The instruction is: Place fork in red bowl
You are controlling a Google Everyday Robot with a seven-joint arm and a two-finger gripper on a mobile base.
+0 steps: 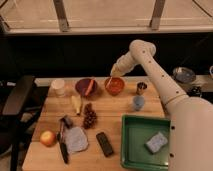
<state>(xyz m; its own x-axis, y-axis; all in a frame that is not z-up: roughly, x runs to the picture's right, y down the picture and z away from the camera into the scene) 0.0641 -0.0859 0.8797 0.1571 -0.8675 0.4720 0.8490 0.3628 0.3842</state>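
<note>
The red bowl [116,86] stands at the back middle of the wooden table, to the right of a maroon bowl [85,87]. My gripper [113,74] hangs just above the red bowl's left rim, at the end of the white arm that reaches in from the right. It is shut on the fork [107,82], a thin pale sliver that slants down and to the left from the fingers. The fork's lower end is at the bowl's left rim. I cannot tell whether it touches the bowl.
A white cup [58,86], a banana [76,104], grapes [89,118], an apple [48,138], a black-handled knife [63,148], a grey cloth [76,139] and a black block [104,144] lie to the left. A light-blue cup [138,103], a metal cup [141,88] and a green tray [131,150] with a sponge [156,142] lie to the right.
</note>
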